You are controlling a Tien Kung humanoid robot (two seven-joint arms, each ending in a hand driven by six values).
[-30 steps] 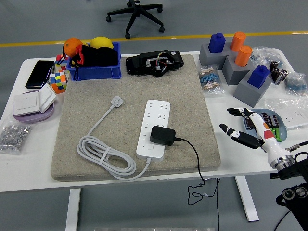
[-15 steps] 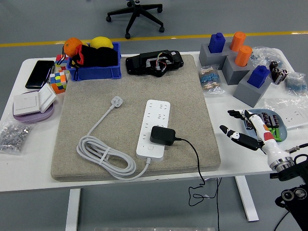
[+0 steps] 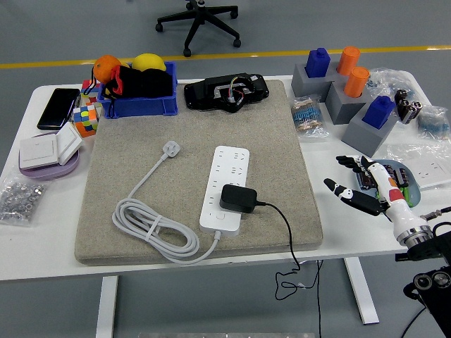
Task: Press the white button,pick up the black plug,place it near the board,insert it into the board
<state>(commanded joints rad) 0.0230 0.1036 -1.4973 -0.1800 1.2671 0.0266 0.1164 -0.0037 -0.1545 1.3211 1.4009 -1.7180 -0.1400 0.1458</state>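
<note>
Boxy black plug (image 3: pixel 237 198) on glossy white board (image 3: pixel 225 187); right hand (image 3: pixel 369 187) fingers spread.

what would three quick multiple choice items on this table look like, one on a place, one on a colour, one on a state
1. Where is the black plug?
A. on the power strip
B. in the blue bin
C. on the bare table

2. What colour is the coiled cable?
A. black
B. white
C. orange

3. What is the right hand doing?
A. gripping the plug
B. open, holding nothing
C. pressing the strip

Answers: 1 A, the plug sits on the strip's near end. 2 B, the cable runs pale white over the mat. 3 B, the fingers are spread, right of the mat.
</note>
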